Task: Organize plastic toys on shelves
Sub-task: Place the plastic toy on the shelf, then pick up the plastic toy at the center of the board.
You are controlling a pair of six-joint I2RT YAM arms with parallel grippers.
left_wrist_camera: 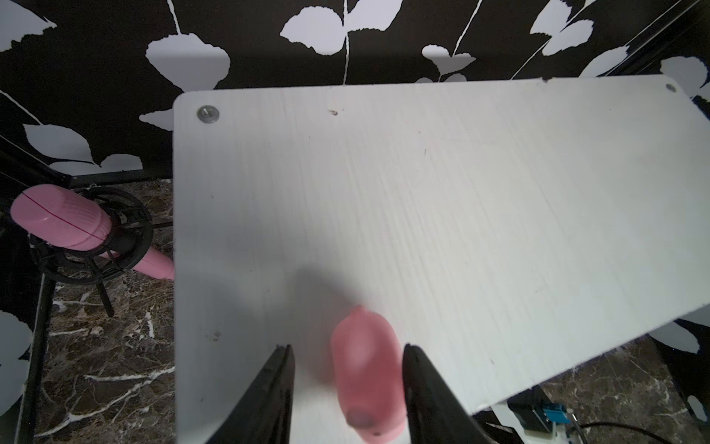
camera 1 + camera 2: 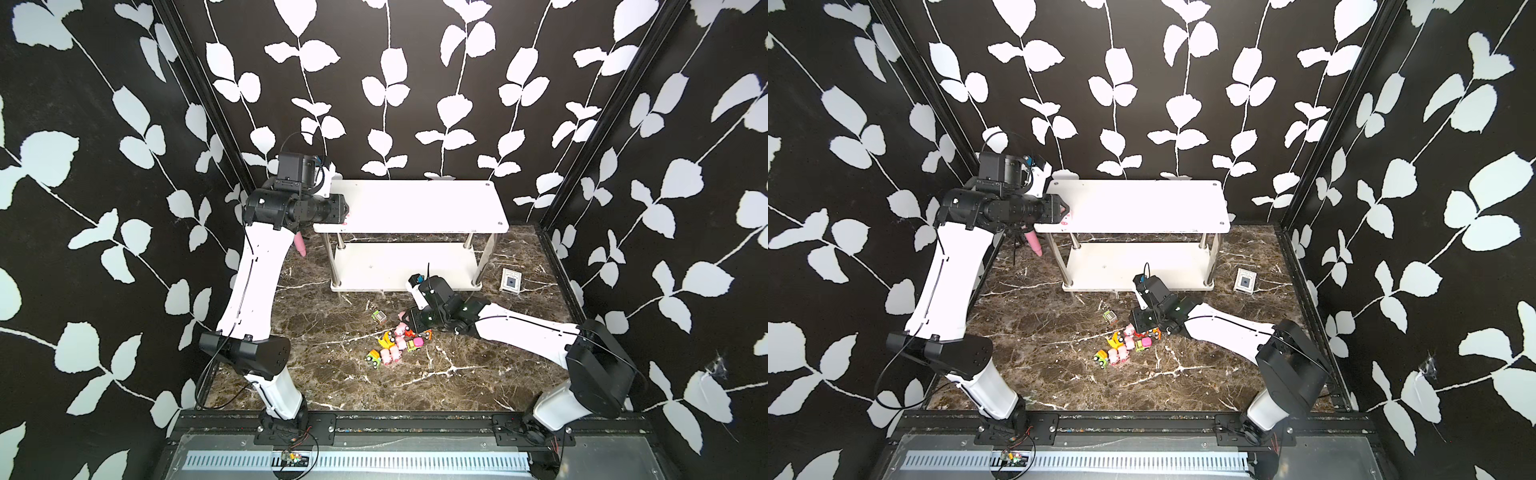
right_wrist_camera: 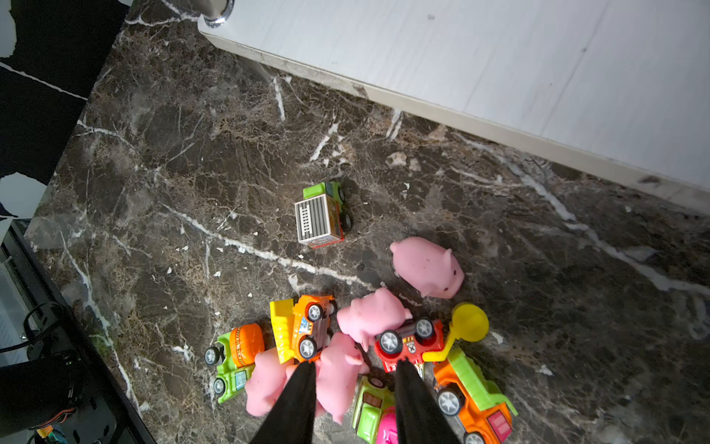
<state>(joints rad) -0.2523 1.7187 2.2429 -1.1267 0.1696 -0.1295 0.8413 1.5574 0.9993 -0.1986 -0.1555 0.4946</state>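
Note:
The shelves stand at the back, a white top board (image 2: 415, 203) (image 2: 1142, 203) (image 1: 422, 192) over a lower board (image 2: 395, 262) (image 3: 499, 57). My left gripper (image 2: 345, 214) (image 2: 1065, 210) (image 1: 347, 346) is open at the top board's front left corner. A blurred pink pig (image 1: 365, 373) (image 2: 1066, 218) lies between its jaws, with a gap on one side. The other plastic toys lie heaped on the marble floor (image 2: 395, 345) (image 2: 1125, 347). My right gripper (image 2: 409, 322) (image 3: 354, 363) hangs open over the heap, its jaws either side of a pig (image 3: 342, 369). A green truck (image 3: 324, 213) (image 2: 379, 316) and one pig (image 3: 428, 269) sit apart.
A pink microphone (image 1: 61, 219) (image 2: 300, 245) on a black stand is left of the shelves, behind my left arm. A white-and-blue card box (image 2: 510, 281) (image 2: 1245, 281) lies on the floor right of the shelves. Leaf-patterned walls close in three sides.

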